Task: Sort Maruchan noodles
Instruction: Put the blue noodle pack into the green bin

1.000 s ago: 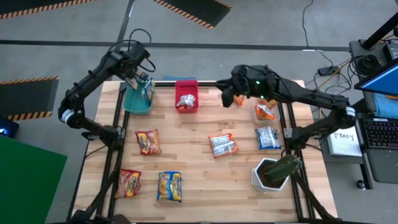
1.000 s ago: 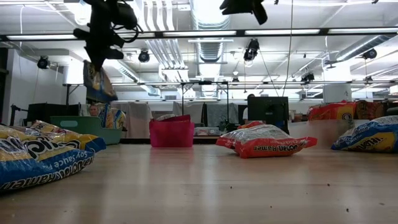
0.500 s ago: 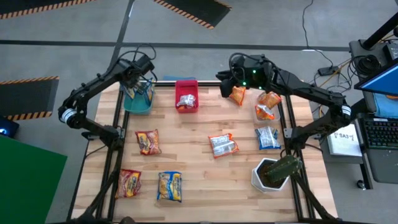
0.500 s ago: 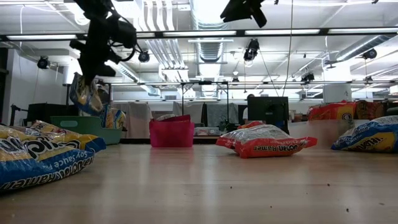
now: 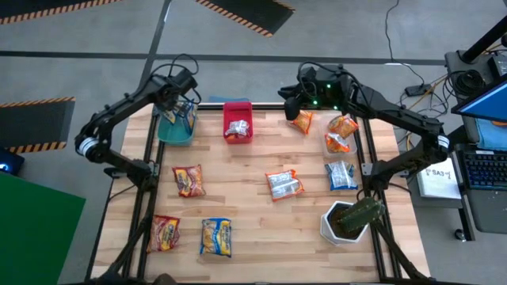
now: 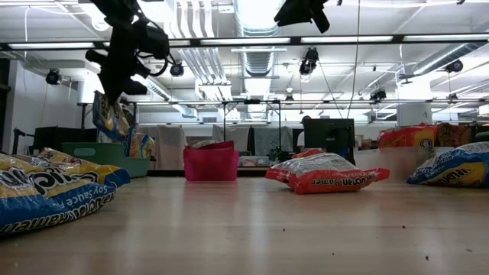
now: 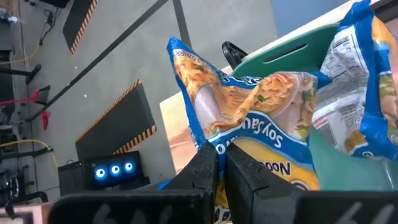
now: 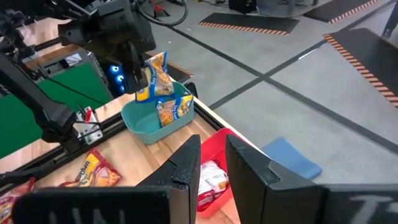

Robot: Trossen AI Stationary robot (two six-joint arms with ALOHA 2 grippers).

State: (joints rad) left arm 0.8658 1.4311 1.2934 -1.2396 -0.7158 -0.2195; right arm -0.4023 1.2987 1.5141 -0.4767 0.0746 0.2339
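Observation:
My left gripper is over the teal bin at the table's far left and is shut on a yellow-and-blue noodle packet. That packet also shows in the low view, hanging in the air. Another yellow-and-blue packet stands inside the teal bin. My right gripper is nearly shut and high above the far edge, beside an orange packet lying flat on the table. The red bin holds a silver packet. My left gripper pinches the yellow-and-blue packet between its two fingers by one edge, coming from above. The packet is lifted clear, hangs tilted below the fingers, and sits over the teal bin.
Loose packets lie flat on the table: two red ones, a yellow-and-blue one, a silver-and-red one, a silver-and-blue one and an orange one. A white pot with a plant stands near right.
My left gripper has come down a little over the teal bin, and the packet it holds has dropped lower and tipped. My right gripper has drawn back toward the far edge, uncovering the orange packet below it.

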